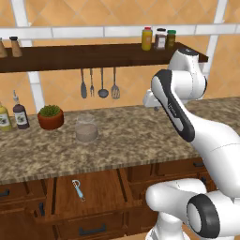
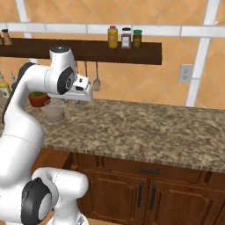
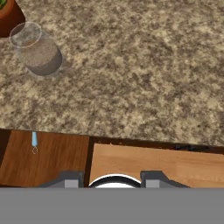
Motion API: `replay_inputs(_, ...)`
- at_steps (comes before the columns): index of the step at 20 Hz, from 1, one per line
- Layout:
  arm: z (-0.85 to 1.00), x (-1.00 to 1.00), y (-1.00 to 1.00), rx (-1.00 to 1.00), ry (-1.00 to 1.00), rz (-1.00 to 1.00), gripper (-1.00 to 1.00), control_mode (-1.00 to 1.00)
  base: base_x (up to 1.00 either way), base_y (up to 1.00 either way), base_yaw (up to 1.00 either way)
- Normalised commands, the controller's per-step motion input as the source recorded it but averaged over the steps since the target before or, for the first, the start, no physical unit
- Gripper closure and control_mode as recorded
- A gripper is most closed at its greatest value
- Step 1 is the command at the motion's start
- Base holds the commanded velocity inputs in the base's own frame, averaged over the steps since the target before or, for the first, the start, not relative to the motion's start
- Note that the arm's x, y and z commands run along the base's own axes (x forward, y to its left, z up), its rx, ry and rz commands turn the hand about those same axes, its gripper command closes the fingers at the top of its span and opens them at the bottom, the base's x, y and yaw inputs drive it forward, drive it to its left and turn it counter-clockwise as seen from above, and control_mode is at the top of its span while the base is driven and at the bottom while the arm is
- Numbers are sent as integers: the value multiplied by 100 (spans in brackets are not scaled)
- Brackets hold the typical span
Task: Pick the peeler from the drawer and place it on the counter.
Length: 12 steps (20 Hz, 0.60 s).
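At the far left of the left base view a pale yellow bottle and a dark one stand on the table, a speckled brown-and-beige granite slab, with a small green plant in a terracotta pot just to their right and a clear glass jar near the pot. Below the table's edge the drawer of reddish-brown wood stands pulled out, and the peeler lies flat on its wooden bottom toward the left side, alone, its light blue handle pointing toward the drawer front and its metal loop head toward the table. On the wall above, four dark utensils hang under a dark brown wooden shelf, which carries three condiment jars toward its right end. Farther right the white arm bends up over the table, and its end effector hangs above the slab, well apart from the peeler and holding nothing. In the hand view the fingertips at the bottom stand partly apart with the table, jar, plant pot's edge, drawer and peeler beyond them.
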Motion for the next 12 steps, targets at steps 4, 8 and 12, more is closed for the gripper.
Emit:
replay_inputs(4,0,0,0,0,0,0,-100,100,0,-5,0)
replay_inputs(8,0,0,0,0,0,0,-100,100,0,-60,0)
replay_inputs(12,0,0,0,0,0,0,-100,100,2,-55,0)
